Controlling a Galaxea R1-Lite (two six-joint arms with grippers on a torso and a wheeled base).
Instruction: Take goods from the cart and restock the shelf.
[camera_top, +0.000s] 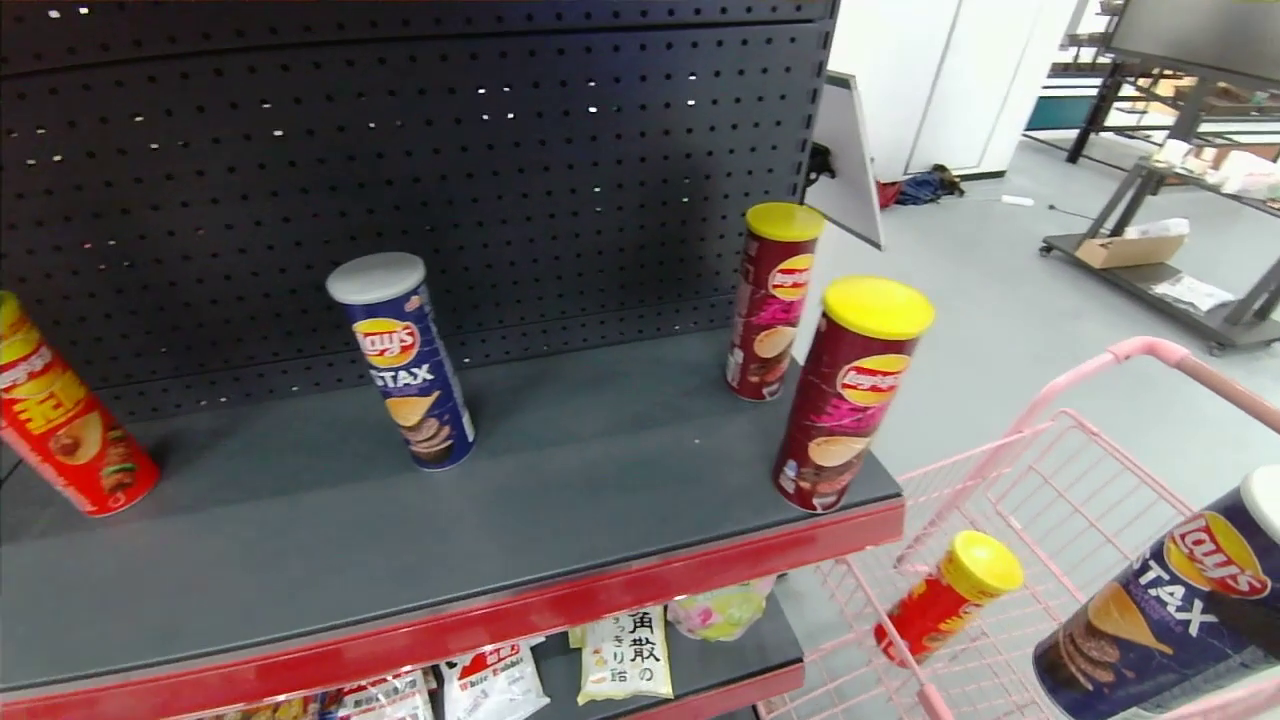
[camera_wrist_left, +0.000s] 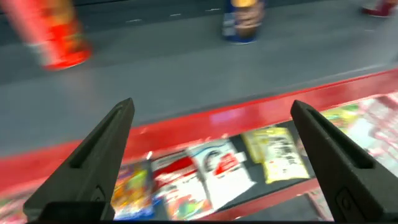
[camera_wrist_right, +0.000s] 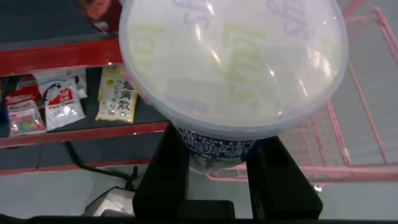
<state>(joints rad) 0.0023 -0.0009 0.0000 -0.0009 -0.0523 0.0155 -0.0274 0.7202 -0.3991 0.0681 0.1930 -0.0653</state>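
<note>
My right gripper (camera_wrist_right: 214, 158) is shut on a blue chip can with a white lid (camera_wrist_right: 230, 56), gripping its body below the lid. That can (camera_top: 1170, 620) hangs above the pink cart (camera_top: 1140, 350), right of the shelf. A red can with a yellow lid (camera_top: 945, 598) lies tilted inside the cart. On the grey shelf board (camera_top: 300, 560) stand a red can (camera_top: 65, 420), a blue can (camera_top: 405, 360) and two maroon cans (camera_top: 772, 300) (camera_top: 850, 395). My left gripper (camera_wrist_left: 211, 106) is open in front of the shelf's red edge (camera_wrist_left: 205, 118).
A black pegboard (camera_top: 400, 150) backs the shelf. Snack bags (camera_top: 620, 655) lie on the lower shelf under the red edge. The front maroon can stands close to the board's right front corner. Open floor and metal racks (camera_top: 1180, 250) lie beyond the cart.
</note>
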